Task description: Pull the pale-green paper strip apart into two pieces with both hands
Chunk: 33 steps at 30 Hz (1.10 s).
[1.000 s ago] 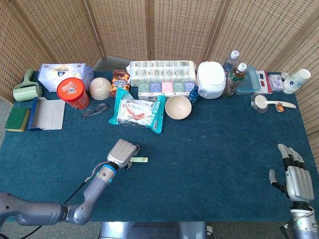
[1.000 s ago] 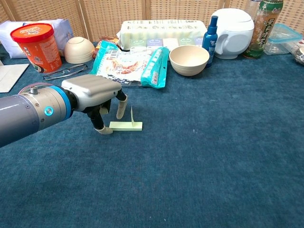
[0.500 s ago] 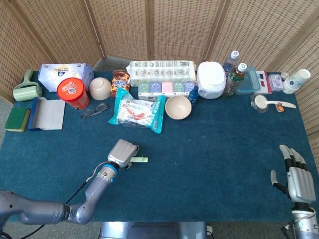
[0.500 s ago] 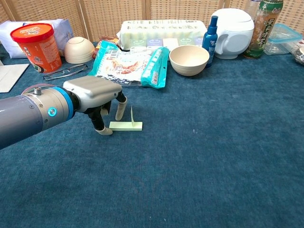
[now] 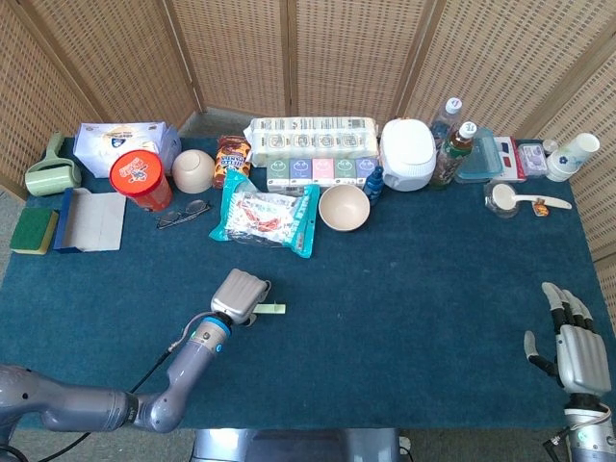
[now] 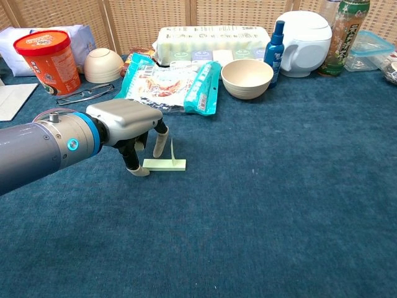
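Observation:
The pale-green paper strip (image 6: 165, 164) lies flat on the blue cloth, with one thin part standing up from it; it also shows as a small strip (image 5: 270, 309) in the head view. My left hand (image 6: 127, 121) hovers palm-down over its left end. One fingertip rests on the cloth at that end, another hangs just behind the strip, and nothing is pinched between them. My right hand (image 5: 569, 344) is far off at the near right corner of the table, fingers spread and holding nothing. The chest view does not show it.
A teal snack bag (image 6: 170, 82) and a beige bowl (image 6: 247, 77) lie just behind the strip. Glasses (image 6: 84, 92), a red cup (image 6: 49, 60), a white cooker (image 6: 304, 35), bottles and boxes line the far edge. Bare blue cloth (image 5: 414, 289) lies between the two hands.
My right hand has stayed almost where it was. My left hand has barely shifted over the strip; the strip has not moved.

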Each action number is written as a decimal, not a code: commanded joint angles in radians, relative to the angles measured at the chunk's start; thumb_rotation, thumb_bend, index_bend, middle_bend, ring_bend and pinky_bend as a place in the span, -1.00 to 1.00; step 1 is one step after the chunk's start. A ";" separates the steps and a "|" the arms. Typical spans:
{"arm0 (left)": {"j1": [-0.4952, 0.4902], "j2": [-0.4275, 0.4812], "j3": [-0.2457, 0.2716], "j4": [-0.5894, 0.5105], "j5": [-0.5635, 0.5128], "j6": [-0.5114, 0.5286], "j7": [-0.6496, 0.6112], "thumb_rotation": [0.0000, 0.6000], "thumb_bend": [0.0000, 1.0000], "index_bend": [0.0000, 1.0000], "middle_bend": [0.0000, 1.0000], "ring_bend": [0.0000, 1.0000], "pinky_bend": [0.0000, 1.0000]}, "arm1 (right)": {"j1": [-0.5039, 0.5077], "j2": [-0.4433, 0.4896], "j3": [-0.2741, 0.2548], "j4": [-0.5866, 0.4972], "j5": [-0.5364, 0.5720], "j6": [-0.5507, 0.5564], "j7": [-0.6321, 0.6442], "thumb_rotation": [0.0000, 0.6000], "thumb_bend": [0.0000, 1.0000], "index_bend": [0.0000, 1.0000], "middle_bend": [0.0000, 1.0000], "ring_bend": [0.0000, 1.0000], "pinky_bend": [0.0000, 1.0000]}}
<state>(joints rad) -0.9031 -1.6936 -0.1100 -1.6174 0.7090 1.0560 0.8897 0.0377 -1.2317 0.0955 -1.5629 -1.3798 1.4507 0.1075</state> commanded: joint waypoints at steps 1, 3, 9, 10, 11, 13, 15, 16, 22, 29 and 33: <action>-0.006 0.000 -0.001 -0.004 -0.016 0.000 0.006 1.00 -0.59 -0.02 1.00 0.98 1.00 | -0.001 0.000 0.002 0.003 -0.001 0.003 0.003 1.00 0.01 -1.00 -0.78 -0.98 -0.83; -0.011 -0.002 -0.002 -0.005 -0.027 0.002 0.010 1.00 -0.59 -0.02 1.00 0.98 1.00 | -0.001 0.000 0.002 0.005 -0.001 0.002 0.006 1.00 0.01 -1.00 -0.78 -0.98 -0.83; -0.023 -0.005 -0.003 -0.005 -0.048 0.009 0.020 1.00 -0.56 -0.01 1.00 0.98 1.00 | -0.005 -0.002 0.000 0.010 0.000 0.001 0.012 1.00 0.01 -1.00 -0.78 -0.98 -0.83; -0.026 -0.006 -0.003 -0.005 -0.053 0.009 0.023 1.00 -0.55 -0.01 1.00 0.98 1.00 | -0.006 -0.002 0.000 0.011 0.000 0.001 0.013 1.00 0.01 -1.00 -0.78 -0.98 -0.83; -0.028 -0.007 -0.003 -0.004 -0.056 0.010 0.026 1.00 -0.55 -0.01 1.00 0.98 1.00 | -0.007 -0.002 -0.001 0.012 0.000 0.000 0.014 1.00 0.01 -1.00 -0.78 -0.98 -0.83; -0.033 -0.007 -0.002 -0.004 -0.064 0.011 0.030 1.00 -0.54 0.00 1.00 0.98 1.00 | -0.008 0.000 -0.002 0.013 -0.001 0.000 0.015 1.00 0.01 -1.00 -0.78 -0.98 -0.83; -0.038 -0.007 -0.001 -0.005 -0.076 0.010 0.036 1.00 -0.52 0.01 1.00 0.98 1.00 | -0.008 0.001 -0.002 0.013 -0.001 -0.002 0.016 1.00 0.00 -1.00 -0.77 -0.98 -0.83; -0.040 -0.007 -0.001 -0.005 -0.081 0.010 0.039 1.00 -0.52 0.01 1.00 0.98 1.00 | -0.008 0.002 -0.002 0.013 -0.001 -0.002 0.017 1.00 0.00 -1.00 -0.77 -0.98 -0.83; -0.054 -0.009 0.000 -0.004 -0.107 0.011 0.049 1.00 -0.51 0.03 1.00 0.98 1.00 | -0.010 0.002 -0.001 0.016 -0.002 -0.001 0.023 1.00 -0.01 -1.00 -0.77 -0.98 -0.83; -0.073 -0.007 0.002 -0.002 -0.147 0.011 0.071 1.00 -0.48 0.07 1.00 0.98 1.00 | -0.009 0.000 0.001 0.019 -0.001 -0.006 0.028 1.00 -0.02 -1.00 -0.77 -0.98 -0.83; -0.079 -0.007 0.003 -0.001 -0.153 0.012 0.070 1.00 -0.45 0.11 1.00 0.98 1.00 | -0.010 0.002 0.001 0.019 -0.001 -0.006 0.029 1.00 -0.02 -1.00 -0.77 -0.98 -0.83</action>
<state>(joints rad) -0.9817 -1.7006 -0.1071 -1.6183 0.5561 1.0681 0.9600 0.0281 -1.2300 0.0965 -1.5437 -1.3805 1.4442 0.1367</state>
